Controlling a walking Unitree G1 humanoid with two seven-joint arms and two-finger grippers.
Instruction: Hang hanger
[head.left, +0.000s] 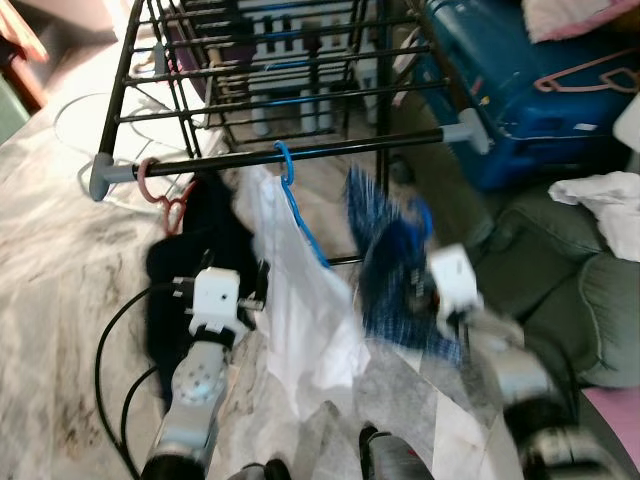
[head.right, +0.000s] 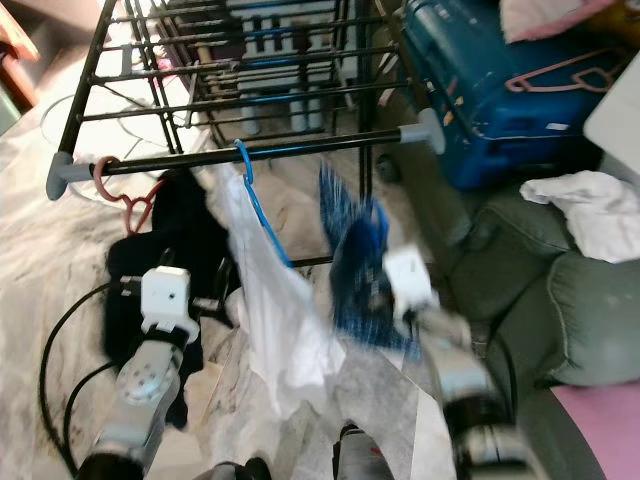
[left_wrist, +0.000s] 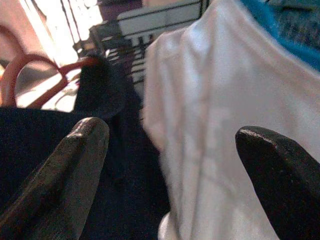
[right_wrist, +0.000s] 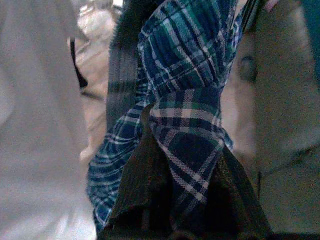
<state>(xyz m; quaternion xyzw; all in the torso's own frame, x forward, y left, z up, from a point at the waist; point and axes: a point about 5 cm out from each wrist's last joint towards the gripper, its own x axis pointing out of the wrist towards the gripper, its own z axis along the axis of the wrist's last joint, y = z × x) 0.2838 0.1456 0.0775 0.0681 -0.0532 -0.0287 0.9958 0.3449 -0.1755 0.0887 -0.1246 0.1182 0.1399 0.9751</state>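
The right hand is gripping a blue plaid shirt below the rack's front rail. The left hand is gaping beside a hanging white shirt. Motion blur suggests the hook could miss the rail.

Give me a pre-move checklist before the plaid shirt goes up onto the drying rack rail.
1. Right gripper shut on the plaid shirt: ok.
2. Plaid shirt's hanger hook hidden by blur: cannot tell.
3. Front rail bare to the right of the blue hanger: ok.
4. White garment hangs close beside the plaid shirt, may snag: not ok.
5. Left gripper open, holding nothing, between the dark garment and the white one: ok.
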